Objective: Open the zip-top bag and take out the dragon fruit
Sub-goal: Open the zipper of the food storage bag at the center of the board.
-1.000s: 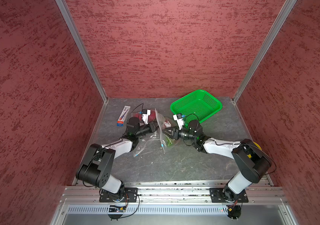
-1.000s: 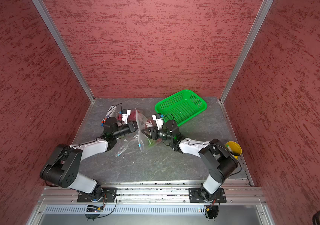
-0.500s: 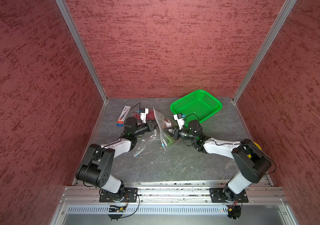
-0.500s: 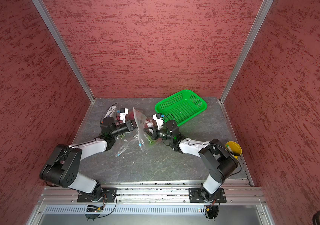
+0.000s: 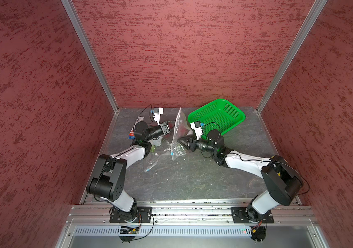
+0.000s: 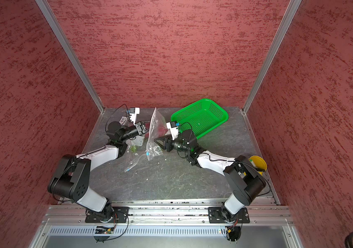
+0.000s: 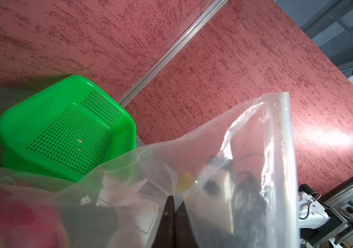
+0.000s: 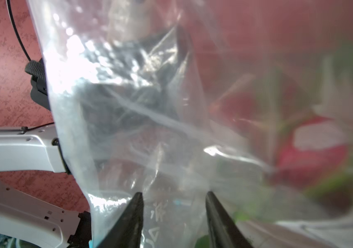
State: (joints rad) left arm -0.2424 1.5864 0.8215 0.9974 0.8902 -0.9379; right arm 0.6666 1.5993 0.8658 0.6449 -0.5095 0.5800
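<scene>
Zip-top bag (image 5: 178,128), beside the green basket (image 5: 216,117), is lifted higher by the tightly closed left claw (image 7: 171,199) pinching its edge. Right claw (image 8: 174,193) has reopened halfway and grips nothing. Dragon fruit (image 8: 313,154) appears still bagged, so a fresh grip is likely needed.

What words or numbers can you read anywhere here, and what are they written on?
Nothing here can be read for sure.
On the small box: dark marks on its white end, too small to read.
On the zip-top bag: white printed marks, too blurred to read.
</scene>
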